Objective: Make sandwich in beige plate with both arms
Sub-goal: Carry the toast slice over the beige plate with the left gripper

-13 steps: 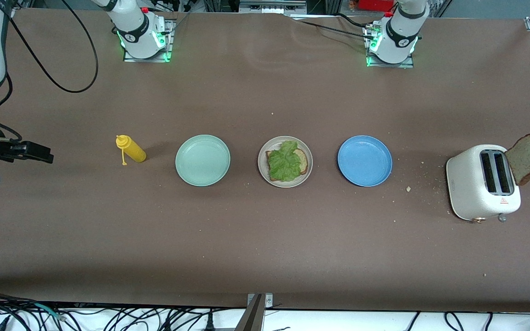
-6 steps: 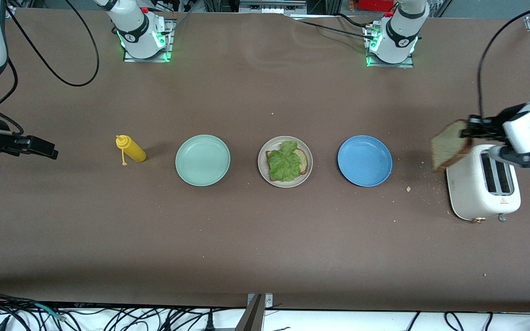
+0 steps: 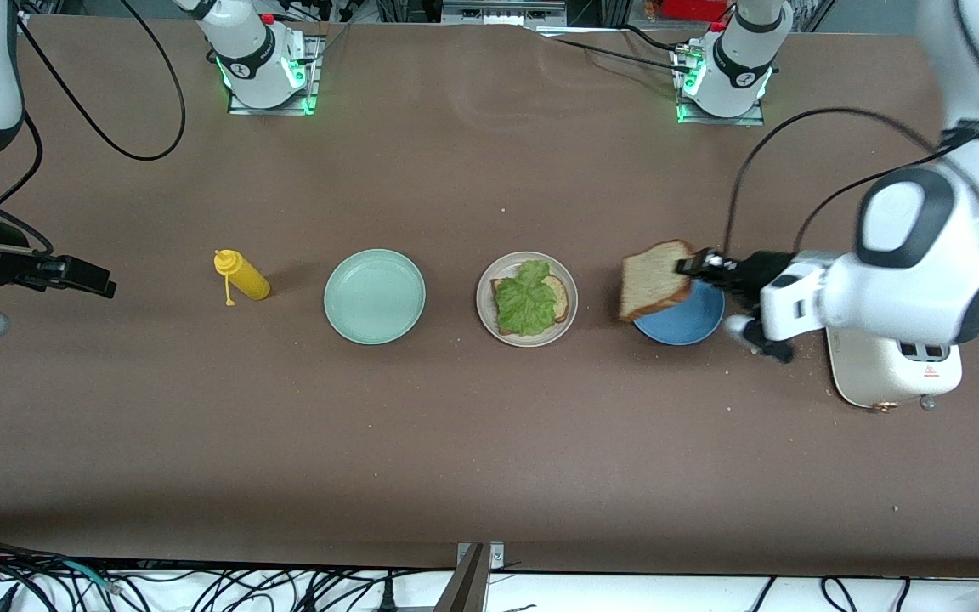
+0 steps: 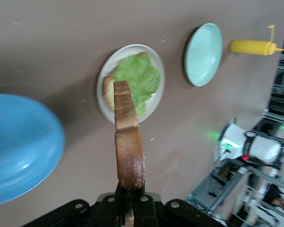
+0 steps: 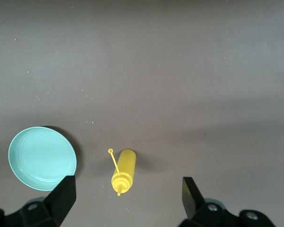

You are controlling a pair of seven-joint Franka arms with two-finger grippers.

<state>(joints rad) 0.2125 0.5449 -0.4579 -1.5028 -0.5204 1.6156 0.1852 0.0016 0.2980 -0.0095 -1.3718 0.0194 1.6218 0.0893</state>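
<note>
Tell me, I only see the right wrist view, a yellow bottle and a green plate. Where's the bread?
Observer: The left gripper is shut on a bread slice, over the blue plate.
Operator: Is there a sandwich yet?
Observer: Half of one. The beige plate holds one slice with a lettuce leaf on top.
Operator: Where's my gripper?
Observer: The right gripper waits open over the table at the right arm's end, past the yellow bottle.
</note>
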